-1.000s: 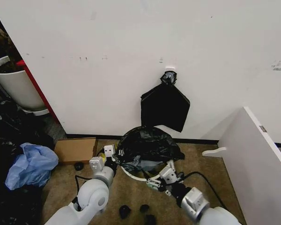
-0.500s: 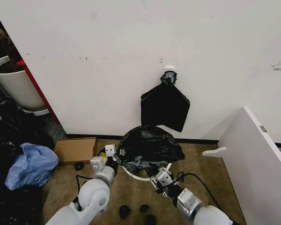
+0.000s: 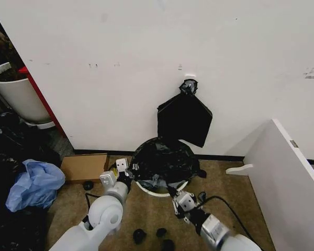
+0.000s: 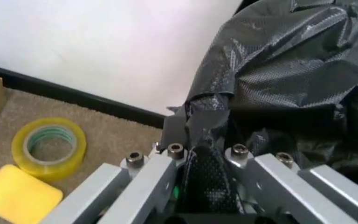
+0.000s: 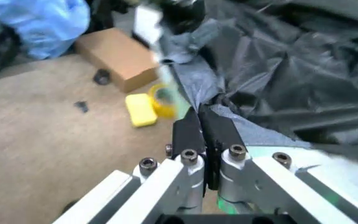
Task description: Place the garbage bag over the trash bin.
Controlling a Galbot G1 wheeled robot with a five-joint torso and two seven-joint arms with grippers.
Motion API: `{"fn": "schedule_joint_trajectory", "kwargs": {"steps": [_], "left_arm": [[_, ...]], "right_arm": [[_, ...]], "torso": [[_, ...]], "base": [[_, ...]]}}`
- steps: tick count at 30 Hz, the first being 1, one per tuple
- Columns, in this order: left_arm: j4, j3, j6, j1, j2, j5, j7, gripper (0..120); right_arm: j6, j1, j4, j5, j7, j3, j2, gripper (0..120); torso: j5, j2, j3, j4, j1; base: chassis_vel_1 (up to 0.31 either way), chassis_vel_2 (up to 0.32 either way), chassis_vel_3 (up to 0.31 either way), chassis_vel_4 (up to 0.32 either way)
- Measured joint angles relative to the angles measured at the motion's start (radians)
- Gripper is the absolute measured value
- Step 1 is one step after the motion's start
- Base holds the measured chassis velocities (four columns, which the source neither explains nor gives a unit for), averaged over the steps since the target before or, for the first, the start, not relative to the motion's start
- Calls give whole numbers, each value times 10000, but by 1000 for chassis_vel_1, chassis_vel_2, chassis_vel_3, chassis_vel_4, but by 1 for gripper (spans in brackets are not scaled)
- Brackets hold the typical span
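Since a second ago, the right end effector [image 3: 174, 194] has drawn in toward the middle and now sits just in front of the trash bin [image 3: 158, 191], and the garbage bag [image 3: 162, 159] covers no more of the bin's rim than before.

Nearest the robot, on the tan carpet, the right end effector is pinched shut on a thin fold of the black bag's near edge; the right wrist view shows its fingers [image 5: 188, 131] pressed together on the plastic. To the left, the left end effector [image 3: 126, 170] is level with the bin's left side, clamped on a bunched strip of the bag [image 4: 272, 79].

Between them stands the off-white bin, with only a curve of its near rim showing under the glossy, wrinkled bag.

Left of the bin lie a roll of yellow tape [image 4: 48, 147], a yellow block [image 4: 17, 196], a cardboard box [image 3: 83, 167] and, farther left, a pale blue plastic bag [image 3: 34, 183].

Behind the bin, a flat black bag bundle [image 3: 184, 119] hangs on the white wall [image 3: 146, 42].
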Motion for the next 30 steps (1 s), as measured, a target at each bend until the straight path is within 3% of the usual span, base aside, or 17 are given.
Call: {"fn": "schedule_joint_trajectory", "kwargs": {"steps": [8, 15, 30], "left_arm": [[-83, -1, 219, -225, 3, -684, -308, 3], [-518, -151, 602, -195, 91, -1897, -938, 3], [-799, -177, 914, 107, -90, -2546, -1392, 3]], "right_arm": [[255, -173, -414, -597, -208, -131, 135, 0], [225, 551, -1538, -772, -222, -501, 567, 0], [34, 997, -3026, -1537, 140, -1096, 1175, 0]], "torso": [[1, 0, 0, 0, 0], [1, 0, 0, 1, 0], [0, 0, 0, 1, 0]], "base": [[0, 0, 0, 0], [0, 0, 0, 0], [0, 0, 0, 0]]}}
